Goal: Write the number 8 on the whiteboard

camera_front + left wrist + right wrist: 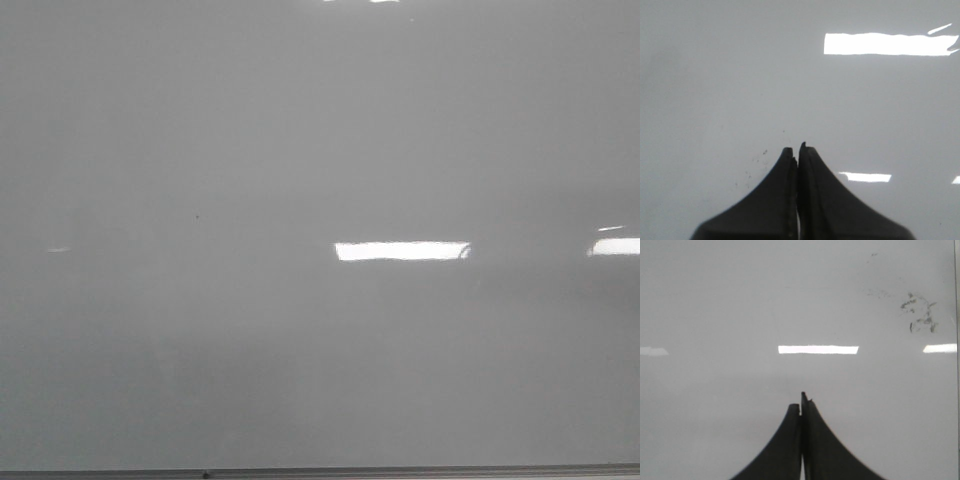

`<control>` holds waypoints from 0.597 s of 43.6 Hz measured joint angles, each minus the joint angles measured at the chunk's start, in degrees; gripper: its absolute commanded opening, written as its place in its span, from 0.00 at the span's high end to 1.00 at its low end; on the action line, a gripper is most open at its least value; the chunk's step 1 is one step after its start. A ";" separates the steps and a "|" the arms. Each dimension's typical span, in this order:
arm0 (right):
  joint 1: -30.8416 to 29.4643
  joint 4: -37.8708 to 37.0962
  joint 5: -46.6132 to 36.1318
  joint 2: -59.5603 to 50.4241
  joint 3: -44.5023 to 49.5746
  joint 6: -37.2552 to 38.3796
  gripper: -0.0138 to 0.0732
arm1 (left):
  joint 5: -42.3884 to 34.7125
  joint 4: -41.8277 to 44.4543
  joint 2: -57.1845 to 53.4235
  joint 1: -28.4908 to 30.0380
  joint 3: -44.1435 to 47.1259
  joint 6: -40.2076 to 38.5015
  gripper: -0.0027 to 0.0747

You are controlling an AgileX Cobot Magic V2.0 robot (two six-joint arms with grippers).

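**Grey-white board, no 8 on it yet, both grippers clenched on nothing**

Glossy pale grey whiteboard [200, 130] fills the front view edge to edge, w/ a thin metal strip [400, 470] along its lower border. Bright rectangular light reflections sit mid-board and at the right edge. We see one tiny dark speck left of centre, nothing more. No number 8 is visible in any view, so we judge the writing not yet started.

Left wrist view: left gripper [798, 150] is dark, its jaws pressed together w/ nothing between them. Faint dark flecks [754, 162] dot the board just beside the fingertips.

Right wrist view: right gripper [801, 402] likewise has jaws pressed tight, holding nothing. Smudgy dark marks [920, 315], prob. old ink residue, lie well apart from it near the board's far corner.

No marker shows in any pic, and neither arm appears in the front view.

How we'd do this step well, as a judgement only:
- Get a marker first; the jaws must part, then grip it firmly w/ the tip pointing at the board.
- Pick a bare patch near the centre, away from the smudges and glare.
- Keep light, even contact so the line doesn't skip.
- Draw small upper loop, larger lower loop, one continuous stroke, closing where it began.
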 measured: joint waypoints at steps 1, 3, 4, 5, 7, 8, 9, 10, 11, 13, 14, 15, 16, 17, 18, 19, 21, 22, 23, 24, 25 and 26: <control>0.00 0.00 0.51 0.69 -1.05 0.00 0.91 | 0.83 0.37 0.71 0.00 -1.34 0.00 0.99; 0.00 0.00 1.78 2.41 -2.66 0.00 0.91 | 3.52 1.12 2.63 0.00 -3.43 0.00 0.99; 0.00 0.00 2.30 3.42 -3.57 0.00 0.91 | 5.47 1.57 3.74 0.00 -4.96 0.00 0.99; 0.00 0.12 2.90 4.49 -4.67 0.00 0.91 | 6.88 2.05 4.93 0.00 -6.02 0.00 0.99; 0.00 0.22 3.37 6.67 -5.83 0.00 0.91 | 9.18 2.76 7.48 0.00 -7.57 0.00 0.99; 0.00 0.23 3.50 7.76 -6.60 0.00 0.91 | 10.76 3.01 8.75 0.00 -8.60 0.00 0.99; 0.00 0.38 3.68 8.83 -7.11 0.00 0.91 | 11.72 3.17 10.03 0.00 -9.25 0.00 0.99; 0.00 0.51 3.79 10.16 -7.53 0.00 0.91 | 12.48 3.40 11.67 0.00 -9.79 0.00 0.99; 0.00 0.83 3.79 11.06 -7.90 0.00 0.91 | 13.36 3.40 12.82 0.00 -10.39 0.00 0.99; 0.00 1.08 3.79 12.90 -8.34 0.00 0.91 | 14.21 3.63 15.14 0.00 -10.95 0.00 0.99; 0.00 1.08 3.79 13.56 -8.42 0.00 0.91 | 14.34 3.66 15.99 0.00 -11.19 0.00 0.99; 0.00 1.18 3.79 14.16 -8.42 0.00 0.90 | 14.48 3.76 16.50 0.00 -11.31 0.00 0.99; 0.00 1.18 3.79 14.49 -8.42 0.00 0.89 | 14.48 3.76 17.18 0.00 -11.30 0.00 0.98; 0.00 1.21 3.79 15.07 -8.42 0.00 0.88 | 14.56 3.76 17.90 0.00 -11.30 0.00 0.97; 0.00 1.21 3.79 15.42 -8.42 0.00 0.86 | 14.56 3.76 18.35 0.00 -11.30 0.00 0.93; 0.00 1.21 3.79 15.68 -8.42 0.00 0.83 | 14.69 3.76 18.69 0.00 -11.30 0.00 0.89; 0.00 1.31 3.79 15.96 -8.42 0.00 0.76 | 14.81 3.76 19.10 0.00 -11.30 0.00 0.80; 0.00 1.31 3.79 15.95 -8.42 0.00 0.71 | 14.81 3.79 19.23 0.00 -11.30 0.00 0.71; 0.00 1.31 3.79 15.95 -8.42 0.00 0.67 | 14.81 3.79 19.25 0.00 -11.30 0.00 0.63; 0.00 1.31 3.79 15.95 -8.42 0.00 0.62 | 14.81 3.79 19.36 0.00 -11.30 0.00 0.55; 0.00 1.42 3.79 15.95 -8.42 0.00 0.57 | 14.81 3.79 19.36 0.00 -11.30 0.00 0.47; 0.00 1.42 3.79 15.95 -8.42 0.00 0.52 | 14.81 3.79 19.36 0.00 -11.30 0.00 0.39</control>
